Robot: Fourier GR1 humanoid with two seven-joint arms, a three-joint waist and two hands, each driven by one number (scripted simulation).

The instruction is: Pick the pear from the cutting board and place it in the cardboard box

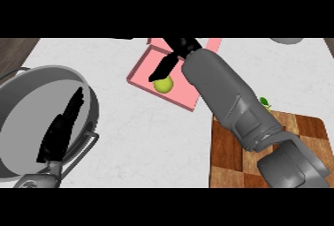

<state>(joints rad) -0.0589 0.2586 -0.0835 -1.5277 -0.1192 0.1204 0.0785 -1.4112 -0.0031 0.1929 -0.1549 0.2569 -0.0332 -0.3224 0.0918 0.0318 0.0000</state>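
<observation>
1. The right hand [171,56] was at the top middle of the frame, over a pink box [145,70].
2. Its black fingers [163,69] pointed down and curled round the top of the pear [164,85].
3. The pear was yellow-green. It sat just inside the pink box, under the hand.
4. The big grey arm [228,97] ran from the lower right of the frame up to the box.
5. The cutting board [306,128] was in the lower right. It was brown wood with squares on it. The arm hid part of it.
6. A small green thing [263,102] showed at the top edge of the board, just beside the arm.
7. A big grey pan [20,97] filled the left of the frame on the white bench [150,141].
8. The left hand [62,128] showed in front of the pan, black, with straight fingers holding nothing.
</observation>
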